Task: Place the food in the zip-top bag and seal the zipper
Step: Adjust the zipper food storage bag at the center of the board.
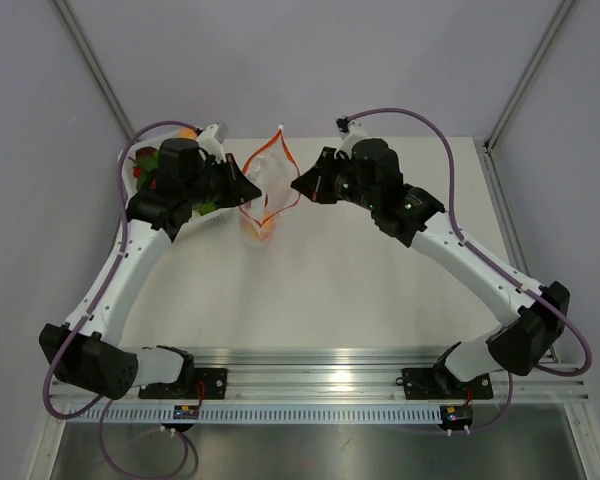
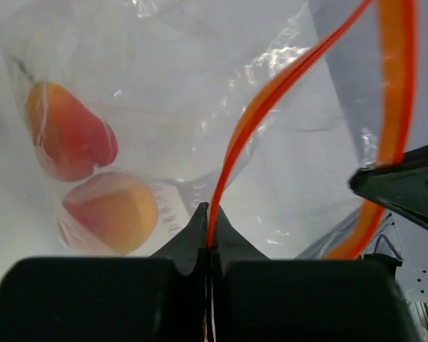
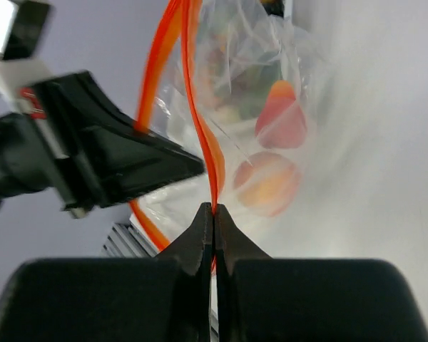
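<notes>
The zip-top bag (image 1: 263, 195) is held open between the arms, its red zipper (image 2: 271, 100) pinched tightly by the left gripper (image 2: 210, 214) and the right gripper (image 3: 214, 210). A peach (image 2: 114, 210) is seen inside. If the thin, slick strip is pulled too hard, it could be lost from either pinch and the bag dropped.

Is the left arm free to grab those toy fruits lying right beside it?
Probably not yet: the left gripper is shut on the red zipper, so it must let go first. The fruits lie close.
</notes>
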`<action>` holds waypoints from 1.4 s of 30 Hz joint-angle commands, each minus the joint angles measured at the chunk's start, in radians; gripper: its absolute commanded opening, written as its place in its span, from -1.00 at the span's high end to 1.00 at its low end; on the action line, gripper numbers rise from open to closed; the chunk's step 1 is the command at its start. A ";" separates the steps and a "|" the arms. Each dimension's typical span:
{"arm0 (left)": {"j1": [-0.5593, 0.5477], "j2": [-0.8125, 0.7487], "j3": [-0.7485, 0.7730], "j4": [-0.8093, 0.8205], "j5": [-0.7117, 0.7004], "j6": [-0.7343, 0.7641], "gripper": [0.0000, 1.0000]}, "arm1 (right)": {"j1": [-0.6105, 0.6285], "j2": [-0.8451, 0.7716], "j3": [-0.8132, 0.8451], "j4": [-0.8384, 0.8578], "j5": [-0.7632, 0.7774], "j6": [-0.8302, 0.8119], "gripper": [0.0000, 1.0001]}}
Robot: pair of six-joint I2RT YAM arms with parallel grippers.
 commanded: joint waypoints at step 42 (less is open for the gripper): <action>-0.032 0.270 0.202 -0.261 -0.171 0.188 -0.68 | 0.009 0.187 0.044 -0.042 0.052 -0.015 1.00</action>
